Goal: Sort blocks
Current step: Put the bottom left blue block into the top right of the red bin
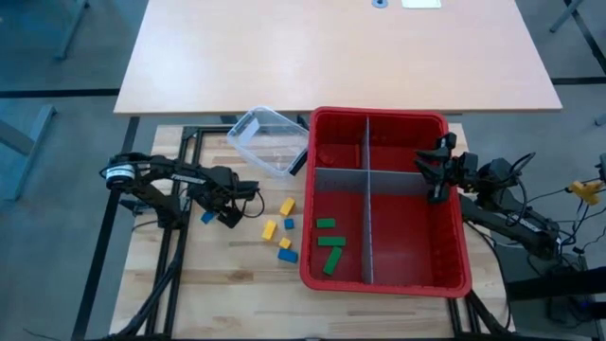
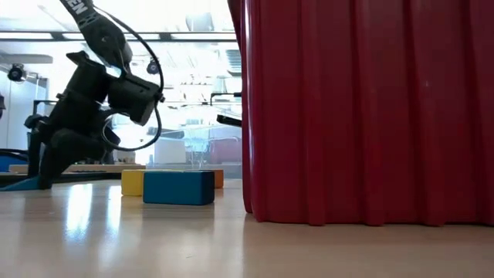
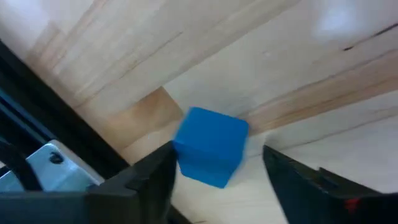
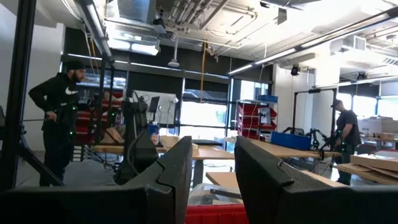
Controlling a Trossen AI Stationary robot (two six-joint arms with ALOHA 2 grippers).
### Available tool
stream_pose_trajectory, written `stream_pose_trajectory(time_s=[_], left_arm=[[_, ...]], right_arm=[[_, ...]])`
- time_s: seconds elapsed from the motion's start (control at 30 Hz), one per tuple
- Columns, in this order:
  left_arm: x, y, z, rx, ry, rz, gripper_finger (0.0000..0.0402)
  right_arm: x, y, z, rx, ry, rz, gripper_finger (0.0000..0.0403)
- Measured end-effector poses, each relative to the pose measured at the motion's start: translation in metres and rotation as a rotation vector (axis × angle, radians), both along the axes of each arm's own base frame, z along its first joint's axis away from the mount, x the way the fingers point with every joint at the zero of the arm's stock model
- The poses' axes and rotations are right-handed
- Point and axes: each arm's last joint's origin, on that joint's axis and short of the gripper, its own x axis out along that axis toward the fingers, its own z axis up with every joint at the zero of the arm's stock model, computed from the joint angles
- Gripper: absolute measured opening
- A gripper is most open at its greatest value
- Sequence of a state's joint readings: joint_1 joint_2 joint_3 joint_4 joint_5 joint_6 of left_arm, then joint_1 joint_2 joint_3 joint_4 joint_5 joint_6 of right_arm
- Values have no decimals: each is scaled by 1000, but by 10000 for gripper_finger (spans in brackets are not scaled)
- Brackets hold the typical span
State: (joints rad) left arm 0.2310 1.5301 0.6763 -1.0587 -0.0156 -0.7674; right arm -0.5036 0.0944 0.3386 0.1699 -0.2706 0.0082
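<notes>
Red bin [image 1: 454, 204], grey dividers [image 1: 367, 180]; blue cube [image 3: 210, 146]; green blocks [image 1: 330, 248].

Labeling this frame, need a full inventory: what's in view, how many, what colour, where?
green blocks: 3, green, in the bin's near-left compartment
yellow blocks: 3, yellow, on the wooden table left of the bin
blue blocks: 3, blue; two among the yellow ones, one between the left gripper's fingers, resting on the table
bin: 1, red, right half of the table
dividers: grey, split the bin into four compartments
tub: 1, clear, tilted against the bin's far-left corner
wooden table: 1, light wood
people: 2, dark clothes, in the room behind
left gripper: open, low over the table around the blue block
right gripper: open, above the bin's right side, holds nothing
</notes>
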Motion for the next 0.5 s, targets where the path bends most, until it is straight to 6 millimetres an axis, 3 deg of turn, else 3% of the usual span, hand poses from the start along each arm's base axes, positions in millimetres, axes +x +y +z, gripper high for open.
stream_pose_trajectory(time_s=[0.17, 0.4, 0.5], left_arm=[[4, 1, 3, 15, -82, 4, 105], [8, 1, 7, 26, -150, 2, 102], [13, 1, 18, 73, -228, -8, 102]], right_arm=[[0, 0, 0, 0, 0, 1, 90], [0, 0, 0, 4, -1, 2, 85], [0, 0, 0, 4, -1, 2, 89]])
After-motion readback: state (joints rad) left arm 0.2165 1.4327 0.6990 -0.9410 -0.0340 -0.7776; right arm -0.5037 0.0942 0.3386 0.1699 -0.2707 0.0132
